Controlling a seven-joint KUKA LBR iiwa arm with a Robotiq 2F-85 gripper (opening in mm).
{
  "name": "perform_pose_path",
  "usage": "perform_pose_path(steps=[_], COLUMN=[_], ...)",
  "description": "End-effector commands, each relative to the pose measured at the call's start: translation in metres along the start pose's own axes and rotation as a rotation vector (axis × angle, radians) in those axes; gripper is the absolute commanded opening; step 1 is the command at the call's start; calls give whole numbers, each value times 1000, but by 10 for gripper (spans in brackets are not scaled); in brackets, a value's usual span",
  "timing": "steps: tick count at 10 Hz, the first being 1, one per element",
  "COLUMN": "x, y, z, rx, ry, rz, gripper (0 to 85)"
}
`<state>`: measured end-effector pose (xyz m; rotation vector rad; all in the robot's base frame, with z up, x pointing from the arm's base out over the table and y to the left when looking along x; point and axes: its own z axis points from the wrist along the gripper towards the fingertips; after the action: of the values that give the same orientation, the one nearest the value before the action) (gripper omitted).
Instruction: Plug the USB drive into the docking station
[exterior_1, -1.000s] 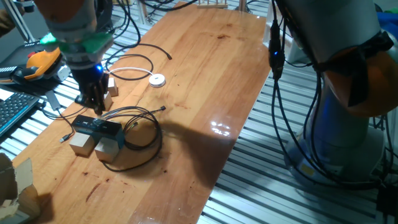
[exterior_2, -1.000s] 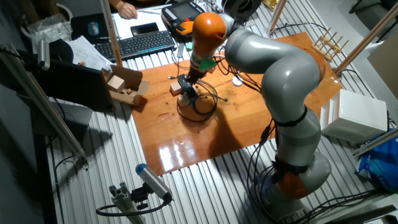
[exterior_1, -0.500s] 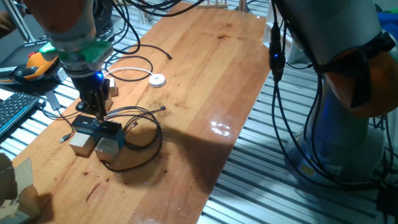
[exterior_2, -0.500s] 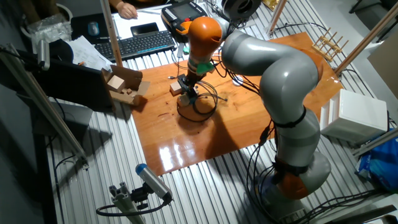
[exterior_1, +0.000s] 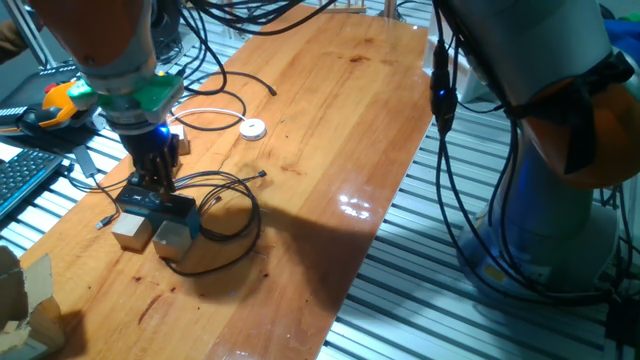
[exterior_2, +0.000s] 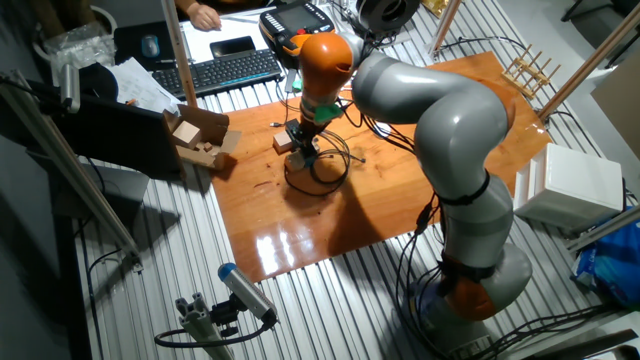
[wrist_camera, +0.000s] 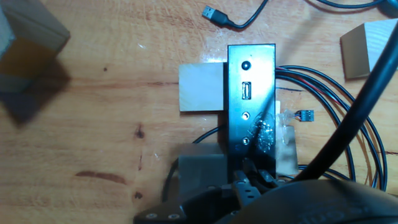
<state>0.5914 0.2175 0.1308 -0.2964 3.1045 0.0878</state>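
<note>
The docking station (exterior_1: 156, 206) is a flat black box standing against two pale wooden cubes (exterior_1: 172, 240), with thin black cables looped around it. My gripper (exterior_1: 153, 182) stands straight above its middle-right part, fingers close together, tips almost at its top face. In the hand view the docking station (wrist_camera: 251, 106) runs up the middle with a USB port (wrist_camera: 246, 91) facing the camera. My gripper (wrist_camera: 252, 177) is at the bottom edge, shut on a small dark piece that I take for the USB drive (wrist_camera: 249, 168). The other fixed view shows my gripper (exterior_2: 305, 150) over the same spot.
A third wooden cube (exterior_1: 179, 142) sits behind the gripper. A white disc (exterior_1: 253, 128) with a white cable lies further back. A loose USB plug (wrist_camera: 215, 12) on a black cable lies beyond the docking station. A keyboard (exterior_2: 232, 70) and cardboard boxes (exterior_2: 196, 138) are at the table's end.
My gripper has come down a little and shifted slightly toward the docking station. The docking station, cubes and cables have not moved.
</note>
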Motion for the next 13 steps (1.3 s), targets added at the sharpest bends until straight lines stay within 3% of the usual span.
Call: perform_pose_path(steps=[1,3,13], x=[0,0,0], y=[0,0,1], z=[1,1,3], rx=[0,-11,-5], ry=[-1,2,11], rz=[0,15,8], gripper=[0,0,0])
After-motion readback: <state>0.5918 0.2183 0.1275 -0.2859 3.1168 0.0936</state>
